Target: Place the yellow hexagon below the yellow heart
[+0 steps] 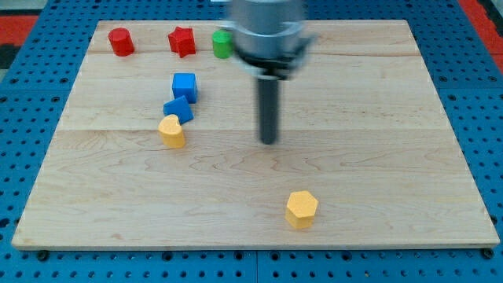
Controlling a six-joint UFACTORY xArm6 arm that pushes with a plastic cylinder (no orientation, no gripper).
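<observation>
**Yellow hexagon sits far from the yellow heart**

My tip (269, 141) rests on the wooden board (377, 118), near the middle. The arm has no pincer, only a dark rod, so nothing is gripped.

The yellow hexagon (302, 209) lies at about 5 o'clock from my tip, close to the board's bottom edge, apart from it. The yellow heart (172, 130) lies at 9 o'clock from my tip, well apart from the hexagon.

Just above the heart, at 12 o'clock, is a small blue block (178, 108), and above that a blue cube (185, 86).

Along the view's top sit a red cylinder (121, 42), a red star-like block (181, 41) and a green block (222, 44), partly hidden by the arm.
</observation>
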